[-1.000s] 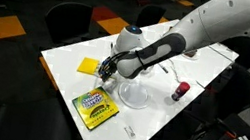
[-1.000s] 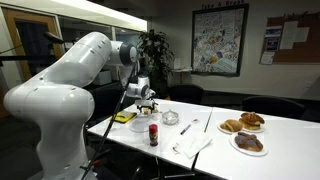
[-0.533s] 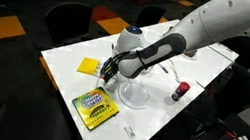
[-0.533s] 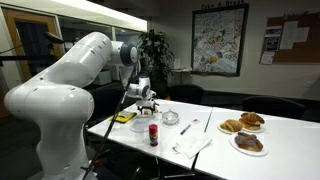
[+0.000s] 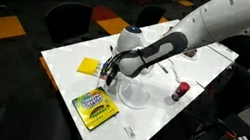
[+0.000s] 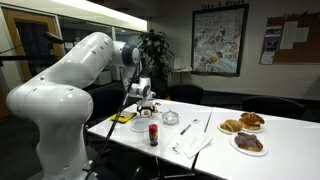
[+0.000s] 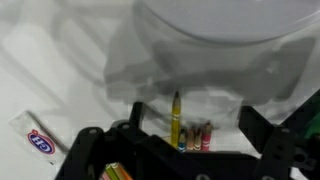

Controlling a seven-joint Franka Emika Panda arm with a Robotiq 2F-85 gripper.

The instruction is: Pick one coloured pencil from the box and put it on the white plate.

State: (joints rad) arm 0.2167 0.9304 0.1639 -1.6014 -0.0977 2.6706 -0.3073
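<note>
Wrist view: the gripper (image 7: 190, 125) comes in from the bottom edge, with its two dark fingers (image 7: 140, 118) standing well apart. Between them is one yellow-green coloured pencil (image 7: 177, 118). Its long axis runs straight up the picture, and the sharpened tip points away from the wrist toward the white plate (image 7: 215, 15). The tip stops short of the plate's rim. Red and pink pencil ends (image 7: 200, 138) sit just beside its lower part. Neither finger visibly touches the pencil, so it is not grasped. A small printed sachet (image 7: 38, 144) lies flat at lower left.

Exterior view: the green-and-yellow pack (image 5: 95, 107) lies nearest the front edge of the table (image 5: 65, 66). Behind it the gripper hangs low over the table, pointing down. The box (image 5: 89, 66) lies flat just beside the gripper, apart from the pack. Its pencil end shows coloured tips. A red-capped bottle (image 5: 180, 90) stands farther along the table. A framed poster (image 6: 218, 42) hangs on the back wall.
</note>
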